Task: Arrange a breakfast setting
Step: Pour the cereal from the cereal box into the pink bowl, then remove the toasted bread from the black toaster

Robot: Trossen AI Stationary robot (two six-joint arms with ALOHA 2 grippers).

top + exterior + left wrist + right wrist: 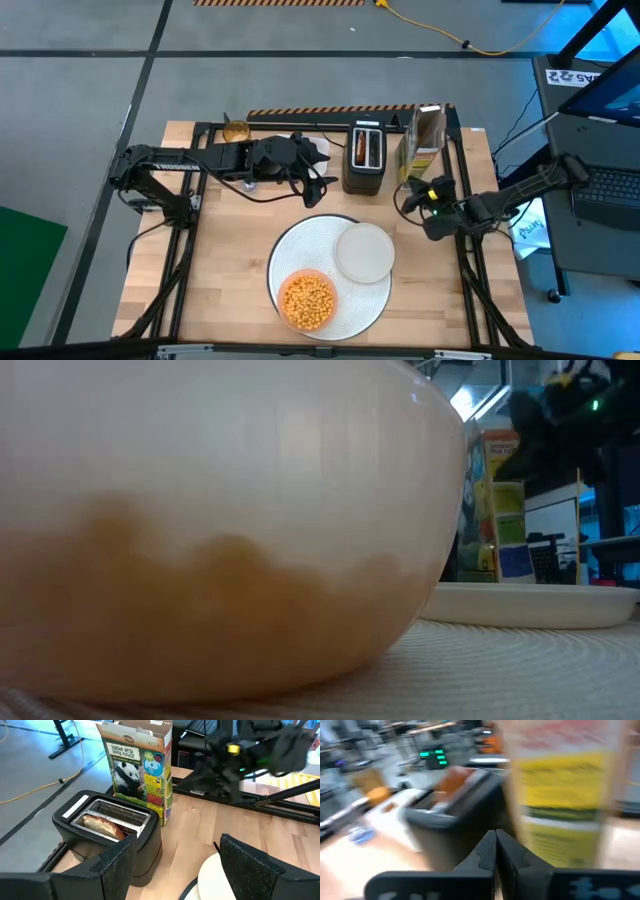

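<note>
Left gripper [172, 865] open and empty, aimed at bagel [102, 826] in toaster [364, 158], likely for plate [365, 251]. Right gripper [495, 851] pinched closed, empty, moving beside cereal box [422, 140].

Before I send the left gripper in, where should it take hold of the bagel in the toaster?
Grip the bagel by its exposed top edge, coming straight down from above. It stands on edge in the black toaster slot, so only that crust shows; the slot walls block its faces. The open left gripper should probably pinch across its thickness.
</note>
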